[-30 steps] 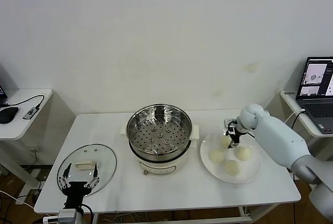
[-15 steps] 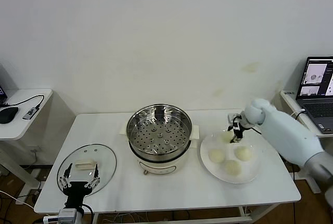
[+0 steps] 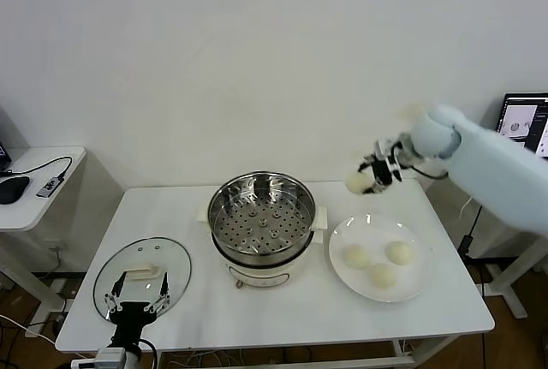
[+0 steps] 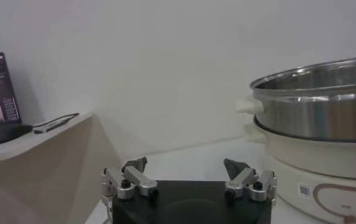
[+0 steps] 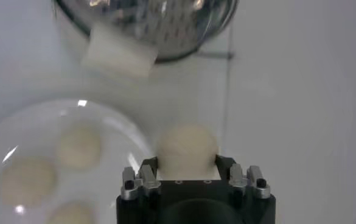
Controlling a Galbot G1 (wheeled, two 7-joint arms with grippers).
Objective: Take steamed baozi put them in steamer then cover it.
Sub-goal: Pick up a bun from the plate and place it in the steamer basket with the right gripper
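My right gripper (image 3: 368, 178) hangs in the air behind the plate, right of the steamer (image 3: 262, 215), shut on one cream-white baozi (image 3: 354, 183). The right wrist view shows that baozi (image 5: 187, 148) clamped between the fingers of the right gripper (image 5: 187, 165). Three more baozi (image 3: 356, 256) (image 3: 399, 252) (image 3: 383, 276) lie on the white plate (image 3: 411, 294). The steel steamer stands uncovered, its perforated tray bare. The glass cover (image 3: 128, 259) lies flat at the table's front left. My left gripper (image 3: 134, 294) waits open over its near edge; the left wrist view shows it (image 4: 185, 165) holding nothing.
A laptop (image 3: 524, 125) sits on a side table at the far right. Another side table (image 3: 34, 202) on the left carries a mouse and a cable. The steamer's cream handle (image 5: 118, 53) and the plate (image 5: 123, 125) lie below my right gripper.
My right gripper has lifted one baozi off the plate, rising and drifting back toward the steamer. Three baozi stay on the plate. The left gripper has barely moved.
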